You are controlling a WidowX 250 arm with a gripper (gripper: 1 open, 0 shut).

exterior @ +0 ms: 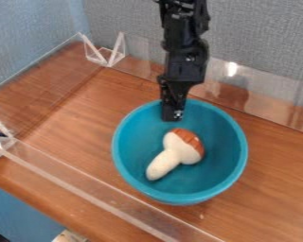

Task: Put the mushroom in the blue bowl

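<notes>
The mushroom (pixel 174 156) lies on its side inside the blue bowl (pixel 225 177), its orange-brown cap toward the upper right and its cream stem toward the lower left. My gripper (pixel 173 115) hangs from the black arm over the bowl's far rim, pointing straight down. Its fingers are closed on the bowl's far wall. The fingertips sit just above and behind the mushroom's cap, apart from it.
The bowl rests on a wooden tabletop (pixel 65 113). A low clear plastic wall (pixel 65 184) runs along the front and left edges, and another clear panel (pixel 261 90) stands at the back right. A blue backdrop rises behind.
</notes>
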